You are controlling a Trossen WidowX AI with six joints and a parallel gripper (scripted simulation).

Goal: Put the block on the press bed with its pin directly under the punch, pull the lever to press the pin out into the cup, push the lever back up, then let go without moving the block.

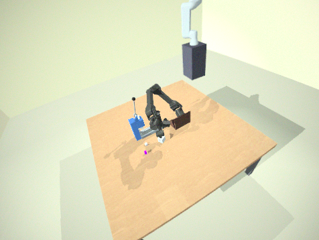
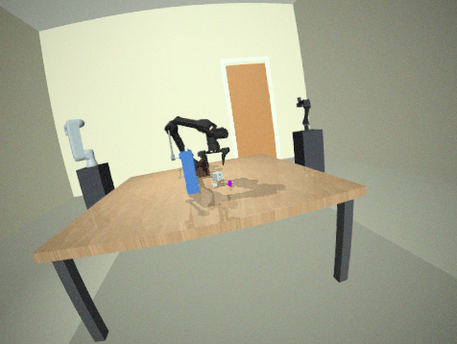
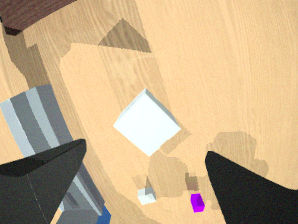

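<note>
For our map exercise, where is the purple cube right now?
In the wrist view, the purple cube lies on the table at lower right, just right of the small white piece.

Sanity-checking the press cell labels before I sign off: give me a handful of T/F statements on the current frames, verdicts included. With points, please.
1. The open black gripper (image 3: 147, 152) holds nothing. True.
2. The larger white block (image 1: 161, 139) (image 2: 217, 176) (image 3: 147, 123) sits on the blue press (image 1: 135, 129) (image 2: 190, 173). False: it is on the wooden table (image 1: 187, 161) (image 2: 144, 207) (image 3: 225, 60).
3. The small magenta block (image 1: 145, 152) (image 2: 229, 184) (image 3: 197, 203) is clamped in the fingers. False: it lies on the table.
4. The press's black-knobbed lever (image 1: 135, 108) points up. True.
</note>
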